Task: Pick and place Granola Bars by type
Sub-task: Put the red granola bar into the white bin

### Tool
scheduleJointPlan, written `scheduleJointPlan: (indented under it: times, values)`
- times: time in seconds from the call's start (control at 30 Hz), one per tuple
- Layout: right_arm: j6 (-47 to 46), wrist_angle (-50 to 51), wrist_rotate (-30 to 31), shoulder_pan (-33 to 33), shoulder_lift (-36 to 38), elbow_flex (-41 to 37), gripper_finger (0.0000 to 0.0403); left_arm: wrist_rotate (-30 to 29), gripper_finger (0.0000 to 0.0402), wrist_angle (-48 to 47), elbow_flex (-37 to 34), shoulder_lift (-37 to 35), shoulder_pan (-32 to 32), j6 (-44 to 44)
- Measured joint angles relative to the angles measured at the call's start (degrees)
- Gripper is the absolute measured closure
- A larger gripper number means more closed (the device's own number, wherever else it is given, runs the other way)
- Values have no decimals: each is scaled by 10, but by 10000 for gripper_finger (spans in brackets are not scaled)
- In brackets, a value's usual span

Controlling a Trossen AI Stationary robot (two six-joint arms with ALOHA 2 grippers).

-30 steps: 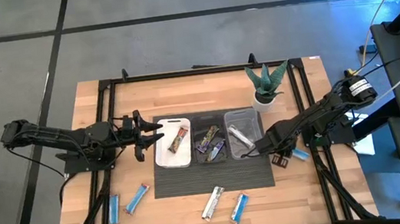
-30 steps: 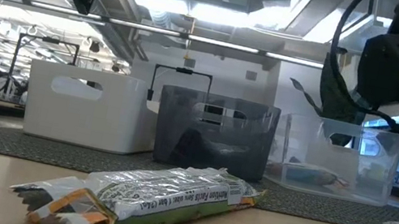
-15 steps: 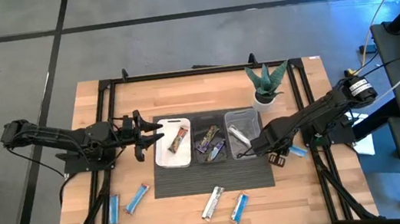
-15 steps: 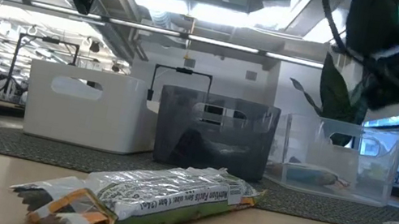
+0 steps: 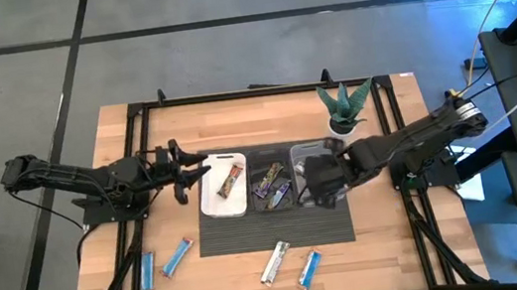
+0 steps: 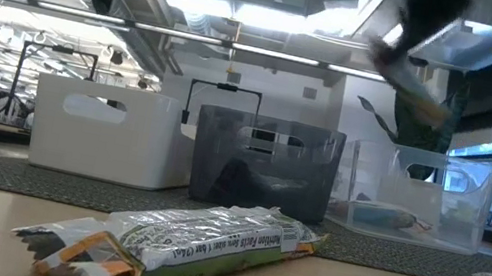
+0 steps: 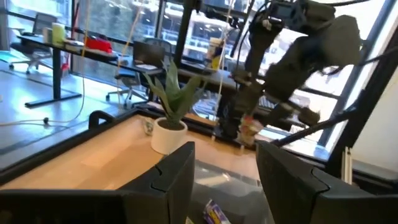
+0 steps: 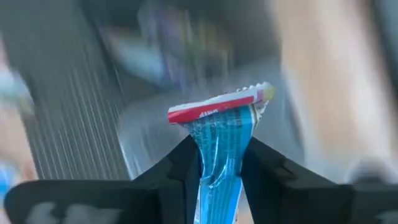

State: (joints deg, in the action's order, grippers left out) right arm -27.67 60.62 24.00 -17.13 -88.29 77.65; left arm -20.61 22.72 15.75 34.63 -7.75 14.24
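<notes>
The right gripper [image 5: 318, 179] hangs over the clear tray [image 5: 311, 147], its jaws clamped on a blue bar [image 8: 219, 158] whose red-striped end sticks up between the fingers [image 8: 264, 177] in the right wrist view. The left gripper [image 5: 192, 173] hovers at the 9 o'clock edge of the white tray [image 5: 212, 203], jaws spread and holding nothing; in the left wrist view its dark fingers [image 7: 177, 174] frame a potted succulent [image 7: 168, 106] and the other arm beyond.

From above, three trays sit side by side on a dark ribbed mat [image 5: 240, 235] at the middle of the wooden surface [image 5: 235, 118]. The white tray holds a red-and-brown bar [image 5: 232, 178]. The black tray [image 5: 272, 204], at 3 o'clock from it, holds purple multicolour bars [image 5: 270, 181]. The clear tray, at 3 o'clock again, is partly hidden by the right arm.

At 6 o'clock from the mat lie a silver bar [image 5: 275, 262] and, beside it, a blue bar [image 5: 308, 269]. Toward 8 o'clock lie two more blue bars [image 5: 177, 259], near each other. The succulent stands at 1 o'clock from the trays.
</notes>
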Motion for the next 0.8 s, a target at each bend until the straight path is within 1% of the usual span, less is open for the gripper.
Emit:
scheduleJointPlan:
  times: [0.07, 0.17, 0.27, 0.4, 0.47, 0.57, 0.7, 0.8]
  values:
    - [70, -93, 35, -4, 0, 7, 297, 4, 238, -2, 0, 2, 0, 0]
    - [203, -255, 43, -7, -2, 7, 297, 39, 238, 1, 0, 20, -1, 0]
    - [328, -409, 13, -7, -14, 7, 297, 62, 238, 27, 0, 47, -1, -22]
    - [432, -570, -42, -5, -31, 7, 297, 99, 238, 72, 0, 101, -1, -35]
    - [467, -621, -50, -4, -41, 7, 297, 117, 238, 113, 0, 133, -1, -46]
    - [503, -663, -69, 2, -54, 7, 297, 148, 238, 174, 0, 183, -1, -106]
    - [505, -701, -111, 17, -68, 7, 297, 183, 238, 246, 0, 245, -1, -165]
    - [505, -721, -124, 29, -81, 6, 297, 188, 238, 286, 1, 286, -1, -193]
